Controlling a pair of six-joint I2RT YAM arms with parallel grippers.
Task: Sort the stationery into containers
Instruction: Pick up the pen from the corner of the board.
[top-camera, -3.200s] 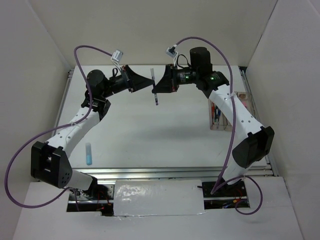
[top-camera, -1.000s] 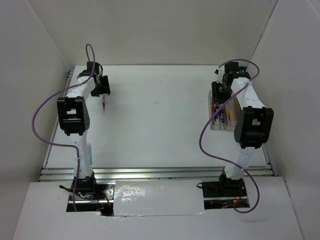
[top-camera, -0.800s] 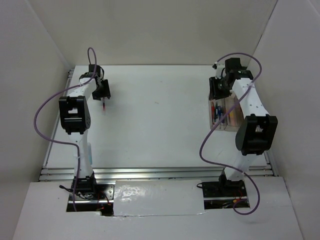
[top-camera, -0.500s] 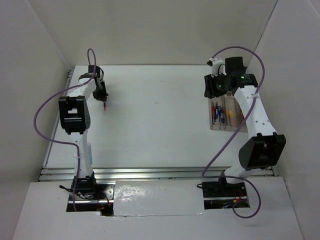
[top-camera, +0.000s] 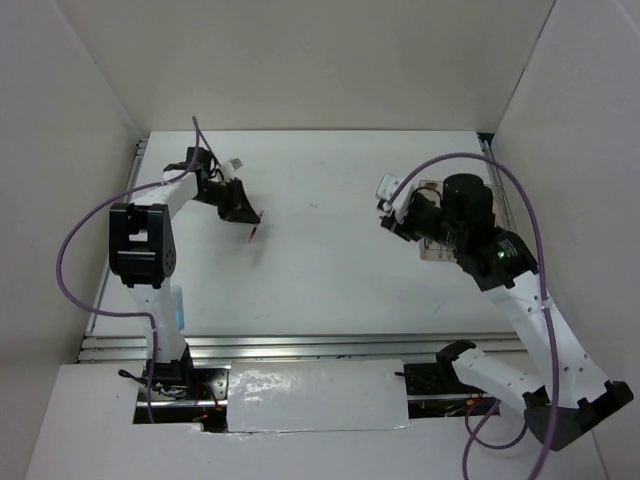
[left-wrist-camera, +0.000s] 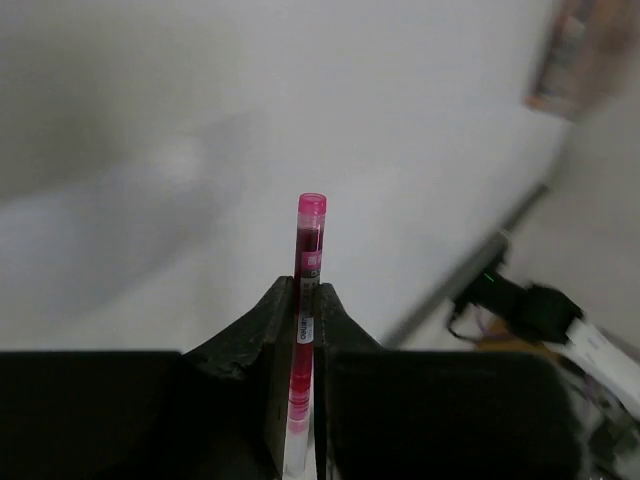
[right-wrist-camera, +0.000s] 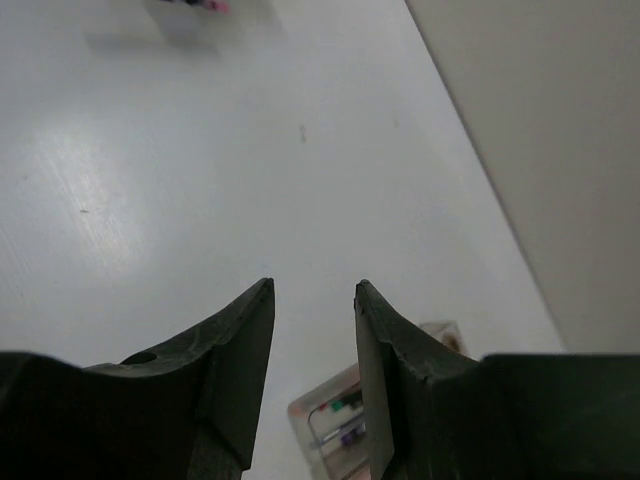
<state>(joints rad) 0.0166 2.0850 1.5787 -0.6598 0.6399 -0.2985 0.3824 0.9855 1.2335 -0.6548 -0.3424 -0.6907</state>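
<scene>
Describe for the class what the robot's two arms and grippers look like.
The left arm and right arm have white links joined by bulky black housings. A purple cable loops along each. The left gripper and right gripper are black, each with two tapered fingers.

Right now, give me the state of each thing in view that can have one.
left gripper: shut on the red pen
red pen: gripped, sticking out past the jaws
right gripper: open, empty
containers: partly filled
light-blue marker: lying loose, outside the containers
</scene>
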